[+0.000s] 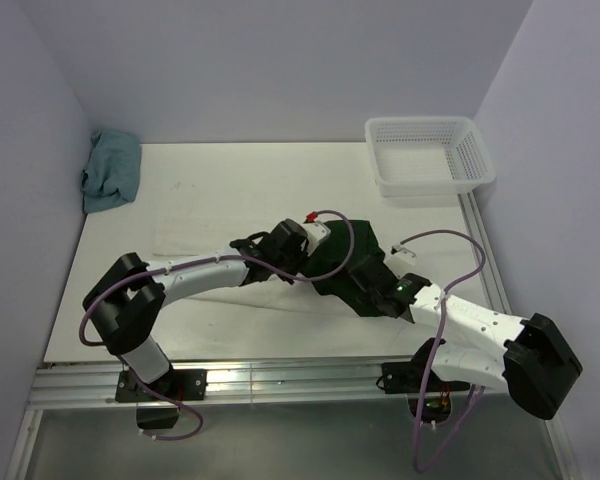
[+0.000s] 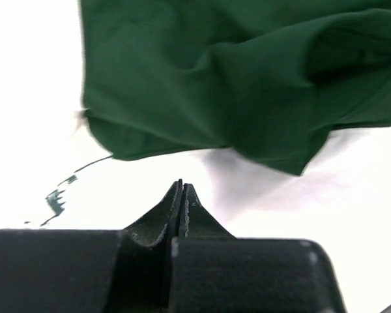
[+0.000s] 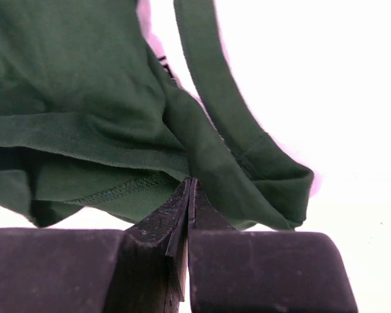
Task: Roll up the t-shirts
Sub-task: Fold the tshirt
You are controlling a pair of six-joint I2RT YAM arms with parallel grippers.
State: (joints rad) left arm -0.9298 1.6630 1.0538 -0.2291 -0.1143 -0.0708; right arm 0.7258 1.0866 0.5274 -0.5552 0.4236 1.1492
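The t-shirt point(image 1: 370, 245) lies mid-table, toward the right side, between the two arms. Its body is soft dark green cotton that stands out against the white table point(image 1: 230, 170). The dark green t-shirt is bunched up in loose, matte folds. In the left wrist view a small dark print point(image 2: 55, 199) shows on the pale table beside the rumpled green cloth. In the right wrist view a narrow ribbed green band point(image 3: 212, 78) curves away across the white, and a stitched hem runs along the green edge.

The left tool point(image 2: 181, 190) has its black fingers pressed together, tips over the white table just short of the green. I cannot tell whether it pinches any fabric. The right tool point(image 3: 190, 186) is also closed, with green cloth nipped at its tips.

A white plastic lattice basket point(image 1: 420, 122) sits at the far right corner and a crumpled teal-blue cloth point(image 1: 110, 170) at the far left. Plain pale lilac walls point(image 1: 280, 60) enclose the table, and an aluminium rail point(image 1: 280, 375) runs along its near edge.
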